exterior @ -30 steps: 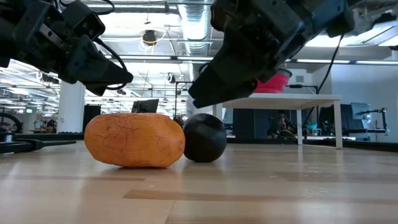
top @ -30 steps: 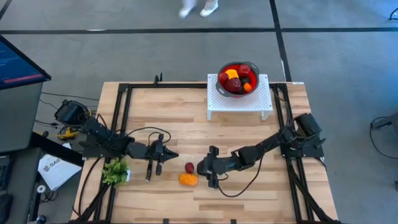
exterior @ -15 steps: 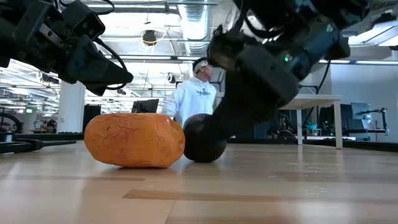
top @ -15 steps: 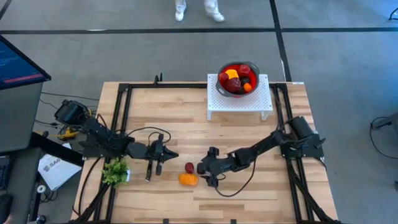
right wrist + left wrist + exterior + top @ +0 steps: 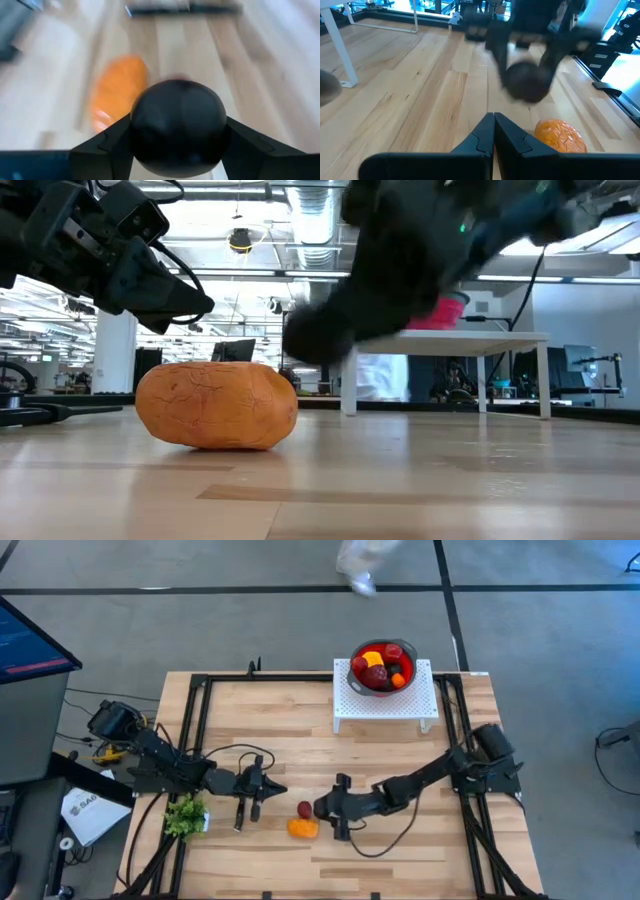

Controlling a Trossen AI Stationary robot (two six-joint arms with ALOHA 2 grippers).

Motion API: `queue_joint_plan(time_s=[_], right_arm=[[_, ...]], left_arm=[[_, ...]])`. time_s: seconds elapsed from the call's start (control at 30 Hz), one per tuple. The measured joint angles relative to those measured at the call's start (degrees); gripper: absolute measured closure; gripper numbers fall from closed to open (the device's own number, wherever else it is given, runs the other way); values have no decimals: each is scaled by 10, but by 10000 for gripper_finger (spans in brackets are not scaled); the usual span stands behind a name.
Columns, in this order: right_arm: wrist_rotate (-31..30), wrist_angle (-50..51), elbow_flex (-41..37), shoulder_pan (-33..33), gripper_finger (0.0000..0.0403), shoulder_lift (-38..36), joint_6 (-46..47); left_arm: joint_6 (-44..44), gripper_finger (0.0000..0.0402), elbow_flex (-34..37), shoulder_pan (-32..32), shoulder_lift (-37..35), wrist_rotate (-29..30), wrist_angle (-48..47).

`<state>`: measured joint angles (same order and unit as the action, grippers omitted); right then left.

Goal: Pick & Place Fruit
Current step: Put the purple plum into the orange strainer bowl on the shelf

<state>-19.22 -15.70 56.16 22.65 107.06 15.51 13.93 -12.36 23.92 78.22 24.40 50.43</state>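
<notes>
The right end effector (image 5: 318,808) is clamped on a dark round fruit (image 5: 178,127), which sits between its two fingers (image 5: 102,142); in the low view nothing dark rests on the bench (image 5: 300,740) beside the orange fruit (image 5: 217,405), so I judge the piece is off the surface, held level so it cannot roll out. The orange fruit lies on the wood just beside and slightly ahead of that end effector, close enough that a careless swing could nudge it. The left end effector (image 5: 275,789) waits low over the bench with its fingers (image 5: 512,135) pressed together and nothing in them, facing the right one across the two loose pieces and staying out of its path. A leafy green bunch (image 5: 185,814) lies behind the left end effector, near its arm. The bowl (image 5: 383,665) of red, yellow and orange fruit stands on a white rack (image 5: 385,700) well away from the right end effector, back along its arm and toward the far edge, which is presumably where the held piece belongs. A person's legs (image 5: 358,560) pass on the floor beyond the bench.
</notes>
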Motion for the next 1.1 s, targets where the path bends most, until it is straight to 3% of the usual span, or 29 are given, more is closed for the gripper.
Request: queue_joint_plan(time_s=[0.13, 0.37, 0.5, 0.73, 0.87, 0.97, 1.1], right_arm=[[-3, -90, -54, 13, 163, -64, -34], [-3, -381, -211, 33, 172, -172, -89], [-18, -452, -260, 32, 168, -224, -118], [-260, -347, -247, -12, 161, -373, -186], [-403, -265, -227, -77, 162, -478, -206], [-428, -186, -225, -158, 162, -541, -181], [-377, -26, -225, -286, 162, -594, -54]], left_arm=[[0, 400, 0, 0, 0, 0, 0], [-1, 400, 0, 0, 0, -2, 0], [-1, 400, 0, 0, 0, -2, 0], [-1, 400, 0, 0, 0, -1, 0], [-1, 400, 0, 0, 0, 1, 0], [-5, 400, 0, 0, 0, 1, 0], [-6, 400, 0, 0, 0, 1, 0]])
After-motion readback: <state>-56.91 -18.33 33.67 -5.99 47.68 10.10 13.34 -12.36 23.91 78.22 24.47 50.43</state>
